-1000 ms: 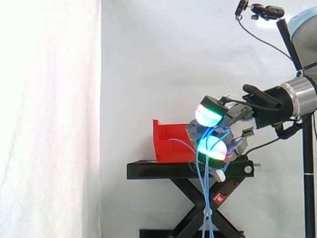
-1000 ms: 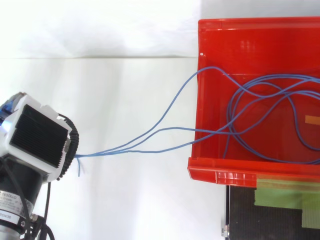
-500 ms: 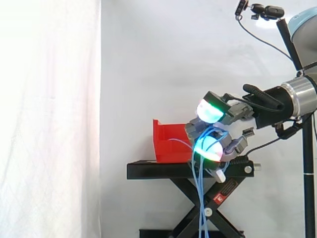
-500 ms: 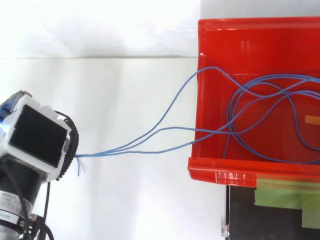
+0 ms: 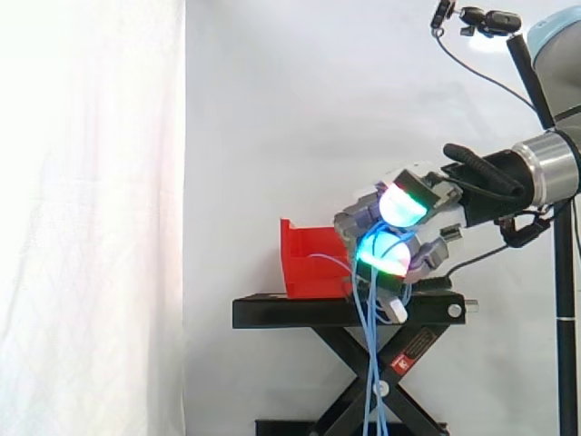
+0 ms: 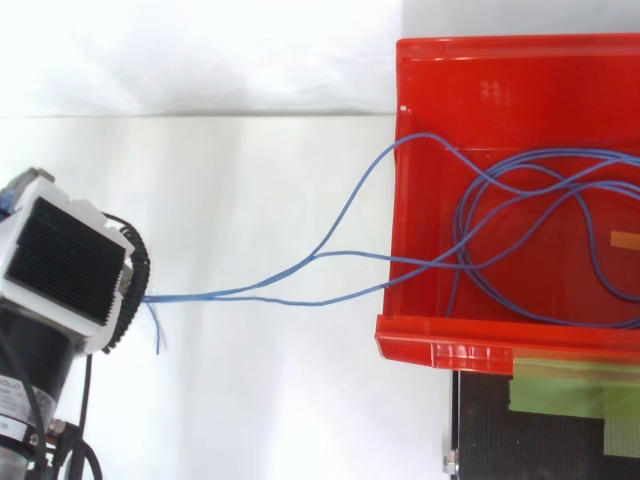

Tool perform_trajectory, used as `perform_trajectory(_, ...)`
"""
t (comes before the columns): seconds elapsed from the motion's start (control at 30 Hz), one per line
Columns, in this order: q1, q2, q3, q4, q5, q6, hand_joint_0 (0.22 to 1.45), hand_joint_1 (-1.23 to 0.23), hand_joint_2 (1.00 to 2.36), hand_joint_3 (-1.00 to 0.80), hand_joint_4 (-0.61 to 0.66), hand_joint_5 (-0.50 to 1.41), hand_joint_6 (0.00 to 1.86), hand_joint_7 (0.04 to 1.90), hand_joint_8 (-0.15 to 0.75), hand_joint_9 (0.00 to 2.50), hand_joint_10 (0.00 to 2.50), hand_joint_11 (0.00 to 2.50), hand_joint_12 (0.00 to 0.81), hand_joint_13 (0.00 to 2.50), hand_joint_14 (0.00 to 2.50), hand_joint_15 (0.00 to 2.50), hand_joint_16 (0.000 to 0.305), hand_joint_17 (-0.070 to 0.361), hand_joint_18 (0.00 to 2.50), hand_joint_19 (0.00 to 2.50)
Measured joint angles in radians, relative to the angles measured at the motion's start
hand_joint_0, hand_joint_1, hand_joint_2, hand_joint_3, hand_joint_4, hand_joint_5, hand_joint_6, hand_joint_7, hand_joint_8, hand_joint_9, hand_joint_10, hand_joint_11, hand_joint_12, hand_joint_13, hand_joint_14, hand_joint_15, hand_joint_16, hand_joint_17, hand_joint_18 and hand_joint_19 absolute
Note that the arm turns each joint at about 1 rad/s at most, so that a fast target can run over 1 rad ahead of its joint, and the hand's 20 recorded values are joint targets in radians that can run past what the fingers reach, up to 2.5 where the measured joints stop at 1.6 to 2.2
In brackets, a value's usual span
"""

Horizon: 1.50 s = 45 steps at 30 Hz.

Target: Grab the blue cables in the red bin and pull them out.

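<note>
the hand (image 5: 427, 218) hung in front of the right part of the red bin (image 5: 304, 263) in the side view, level with the bin's rim and above the right part of the black stand (image 5: 300, 313). its fingers were curled in and closed on the blue cables (image 5: 368, 345), with the glowing fingertips (image 5: 404, 204) pressed near one another, green and cyan. one strand ran from the bin's inside across to the hand. below the hand the strands hung straight down in front of the stand's crossed legs, to the bottom edge of the view. a white curtain (image 5: 91, 218) stood behind, on the left.

from above, the back of the hand (image 6: 65, 270) sat at the left edge, well apart from the bin (image 6: 400, 180). the cables (image 6: 330, 255) stretched from it to the right over the white ground, spreading into separate strands that crossed the bin's left wall. inside the bin they lay in wide, overlapping loops. a short loose end drooped just beside the hand. green tape (image 6: 570, 385) lay on the stand's top, just near of the bin.
</note>
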Motion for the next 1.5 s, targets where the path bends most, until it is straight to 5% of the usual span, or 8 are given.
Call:
perform_trajectory(0.4,0.000,0.000,0.011,-0.025,-0.002,-0.005,0.86,-0.75,1.00,-1.00,-0.08,0.40,1.55,0.38,0.186,0.67,2.50,1.31,0.264,1.22,1.06,1.43,0.045,0.101,0.91,0.83)
perform_trajectory(0.83,0.000,0.000,0.039,-0.036,-0.007,-0.013,0.90,-0.75,1.00,-1.00,-0.08,0.41,1.55,0.39,0.193,0.66,2.50,1.32,0.264,1.23,1.04,1.45,0.045,0.100,0.91,0.83)
perform_trajectory(1.13,-0.003,0.000,0.087,0.011,-0.016,-0.197,0.90,-0.74,1.00,-1.00,-0.08,0.41,1.54,0.38,0.193,0.66,2.50,1.34,0.268,1.23,1.02,1.45,0.044,0.100,0.91,0.83)
perform_trajectory(1.5,-0.007,0.000,0.088,0.265,-0.054,-0.494,0.90,-0.74,1.00,-1.00,-0.08,0.41,1.53,0.39,0.192,0.65,2.50,1.30,0.267,1.24,1.01,1.45,0.044,0.100,0.90,0.83)
